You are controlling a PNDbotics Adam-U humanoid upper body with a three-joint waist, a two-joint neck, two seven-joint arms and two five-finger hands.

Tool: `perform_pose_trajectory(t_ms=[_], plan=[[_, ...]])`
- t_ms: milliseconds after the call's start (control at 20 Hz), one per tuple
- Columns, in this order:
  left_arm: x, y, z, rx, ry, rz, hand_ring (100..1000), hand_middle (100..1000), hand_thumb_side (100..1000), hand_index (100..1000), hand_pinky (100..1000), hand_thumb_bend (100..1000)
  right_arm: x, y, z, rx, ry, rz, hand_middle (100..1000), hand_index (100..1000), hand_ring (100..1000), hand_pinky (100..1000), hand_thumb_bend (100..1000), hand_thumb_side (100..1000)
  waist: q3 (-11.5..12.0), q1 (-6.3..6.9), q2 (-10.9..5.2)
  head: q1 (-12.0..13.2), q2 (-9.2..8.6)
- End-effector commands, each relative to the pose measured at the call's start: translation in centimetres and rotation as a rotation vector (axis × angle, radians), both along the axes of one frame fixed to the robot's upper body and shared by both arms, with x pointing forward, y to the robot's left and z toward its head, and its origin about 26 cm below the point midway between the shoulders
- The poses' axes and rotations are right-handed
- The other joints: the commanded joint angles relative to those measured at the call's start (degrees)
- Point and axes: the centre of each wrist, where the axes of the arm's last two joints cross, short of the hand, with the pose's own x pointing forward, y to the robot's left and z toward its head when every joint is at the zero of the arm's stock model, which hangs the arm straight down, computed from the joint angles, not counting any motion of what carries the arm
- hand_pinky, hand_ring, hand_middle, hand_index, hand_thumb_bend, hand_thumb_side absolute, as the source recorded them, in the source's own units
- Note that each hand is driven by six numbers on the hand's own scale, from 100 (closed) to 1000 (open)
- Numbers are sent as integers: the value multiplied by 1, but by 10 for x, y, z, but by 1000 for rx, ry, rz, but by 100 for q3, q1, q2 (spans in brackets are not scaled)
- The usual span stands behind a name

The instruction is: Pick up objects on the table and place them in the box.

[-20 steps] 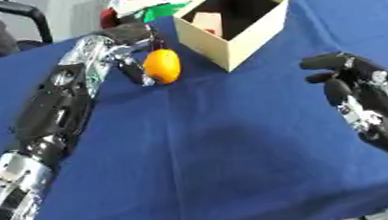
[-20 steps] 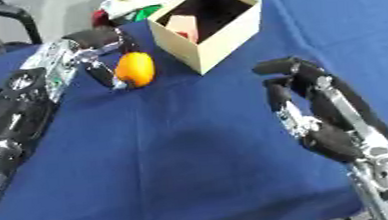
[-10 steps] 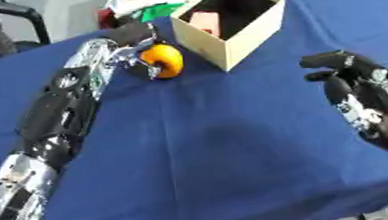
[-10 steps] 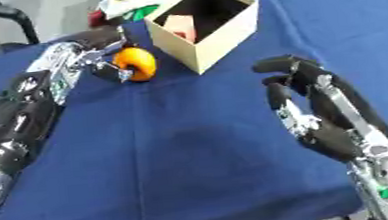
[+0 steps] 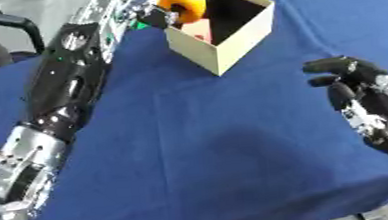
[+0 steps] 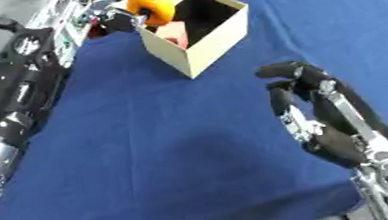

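Right hand (image 6: 321, 116) at 4 o'clock, idle above the blue surface (image 5: 200, 146), fingers relaxed and slightly bent, holding nothing. Farther off, at 12 o'clock, open tan box (image 5: 226, 34) standing on the surface, something pink (image 6: 172, 33) inside. Beyond, at 11 o'clock, left hand (image 5: 149, 8) raised at the box's far rim, fingers clamped on an orange (image 5: 181, 1), lifted clear of the surface.

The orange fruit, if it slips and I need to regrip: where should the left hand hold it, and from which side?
Probably across its round middle. The orange fruit is smooth with no handle, and the left hand already pinches it from its left. Come from that side again, since the box wall stands close on its right.
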Motion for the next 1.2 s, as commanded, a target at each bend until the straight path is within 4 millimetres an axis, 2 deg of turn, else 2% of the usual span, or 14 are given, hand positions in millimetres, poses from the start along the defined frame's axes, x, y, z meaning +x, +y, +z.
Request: perform_pose_trajectory(t_ms=[50, 200, 300, 400, 500, 550, 600, 650, 850, 1000, 1050, 1200], plan=[[1, -7, 11, 1, -64, 2, 620, 533, 108, 719, 749, 100, 0, 2, 7, -1, -20, 19, 764, 805, 899, 804, 100, 686, -31, -32, -44, 44, -94], [3, -10, 0, -4, -58, 8, 641, 551, 121, 733, 749, 100, 1, 2, 7, -1, -24, 21, 763, 805, 899, 804, 100, 686, -86, -13, -6, 57, -120], [4, -12, -6, -13, -55, 9, 656, 573, 143, 753, 753, 140, 1, 3, 8, -1, -26, 23, 763, 805, 900, 804, 100, 690, -113, -3, 14, 59, -131], [4, -13, -10, -14, -52, 4, 690, 632, 183, 810, 764, 254, 1, 3, 8, -1, -26, 23, 763, 805, 900, 804, 100, 691, -126, 2, 28, 54, -129], [5, -13, -12, -7, -50, 0, 716, 688, 262, 858, 776, 438, 1, 3, 8, 0, -27, 22, 763, 805, 900, 804, 100, 692, -130, 2, 34, 49, -126], [5, -13, -12, -1, -48, -2, 723, 706, 285, 872, 782, 496, 1, 3, 8, 0, -27, 21, 763, 805, 900, 804, 100, 692, -132, 0, 33, 47, -125], [4, -12, -11, 2, -48, -3, 724, 708, 286, 873, 782, 503, 1, 3, 8, 0, -27, 21, 763, 805, 900, 804, 100, 692, -131, -1, 31, 47, -123], [4, -12, -10, 4, -49, -3, 731, 722, 326, 882, 787, 592, 1, 3, 8, 1, -26, 20, 764, 805, 900, 804, 100, 693, -126, -6, 26, 43, -118], [3, -7, -7, -6, -58, -10, 731, 732, 365, 891, 786, 623, 1, 2, 7, 4, -23, 14, 764, 806, 899, 804, 100, 695, -51, -42, 0, 15, -101], [-3, 4, 3, -49, -95, -41, 723, 720, 387, 888, 779, 587, 1, 0, 6, 9, -18, 2, 764, 806, 899, 804, 100, 695, 60, -77, -29, -34, -84], [-6, 9, 7, -75, -112, -52, 712, 696, 385, 873, 768, 546, 1, -1, 5, 10, -16, -3, 764, 806, 899, 804, 100, 696, 113, -85, -36, -53, -74], [-18, 29, 20, -181, -152, -90, 695, 661, 376, 860, 748, 495, 1, -3, 4, 11, -14, -14, 764, 806, 898, 805, 100, 695, 279, -114, -60, -105, -39]])
